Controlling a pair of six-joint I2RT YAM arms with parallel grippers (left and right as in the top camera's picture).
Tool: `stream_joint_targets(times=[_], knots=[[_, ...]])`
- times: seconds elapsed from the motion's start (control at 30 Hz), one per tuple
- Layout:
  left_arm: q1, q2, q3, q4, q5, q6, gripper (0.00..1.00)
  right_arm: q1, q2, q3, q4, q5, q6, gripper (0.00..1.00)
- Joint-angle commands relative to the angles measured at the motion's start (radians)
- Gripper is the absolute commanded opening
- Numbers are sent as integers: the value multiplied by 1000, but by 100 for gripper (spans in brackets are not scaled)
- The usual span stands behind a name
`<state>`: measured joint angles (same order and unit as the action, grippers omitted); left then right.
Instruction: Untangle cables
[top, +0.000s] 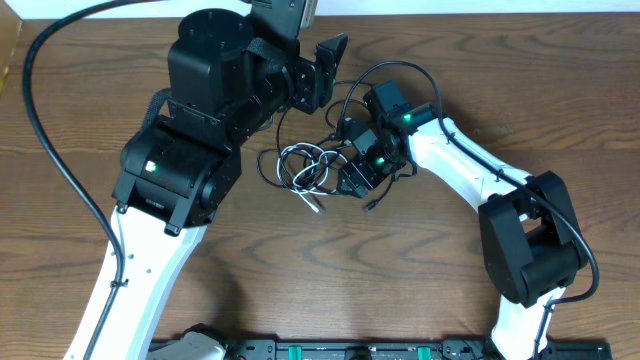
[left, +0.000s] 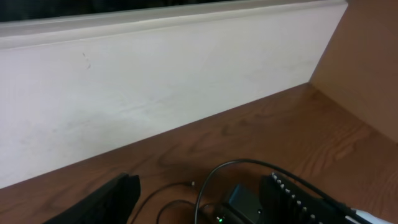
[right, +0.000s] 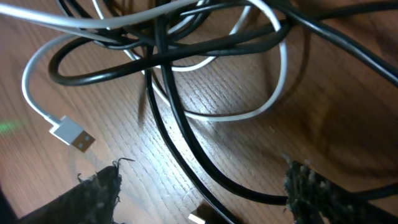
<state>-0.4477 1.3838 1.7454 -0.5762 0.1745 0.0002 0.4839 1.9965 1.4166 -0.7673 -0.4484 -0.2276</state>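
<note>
The cables (top: 303, 165) lie in a tangled heap of black and white cords on the wooden table, mid-frame in the overhead view. My right gripper (top: 340, 175) hangs low over the heap's right edge. Its wrist view shows it open (right: 205, 199), with two black cords (right: 180, 143) running across the table between the fingers (right: 93, 199), gripped by neither. The white cord (right: 273, 93) loops above, its USB plug (right: 73, 134) lying free at the left. My left gripper (top: 325, 70) is raised behind the heap, open and empty (left: 199, 211), with a thin black cord (left: 171, 190) on the table beyond.
The left arm's thick black wire (top: 40, 110) curves along the table's left side. A white wall (left: 155, 87) stands behind the table, and a black rail (top: 350, 350) runs along the front edge. The right arm's wrist (left: 239, 208) shows a green light well below my left fingers.
</note>
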Motion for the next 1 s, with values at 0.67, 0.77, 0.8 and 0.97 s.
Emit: stream_joint_targets(times=[0.67,0.77,0.8,0.97], knots=[[4,-62,21,-5,131,0,66,8,46,2,132,53,-50,62],[4,-62,21,-6,131,0,66,9,51,1,128,53,-50,51],[4,-62,21,-6,131,0,66,10,51,1,128,53,-50,36],[4,-62,21,-4,131,0,66,10,51,1,132,53,-35,1]])
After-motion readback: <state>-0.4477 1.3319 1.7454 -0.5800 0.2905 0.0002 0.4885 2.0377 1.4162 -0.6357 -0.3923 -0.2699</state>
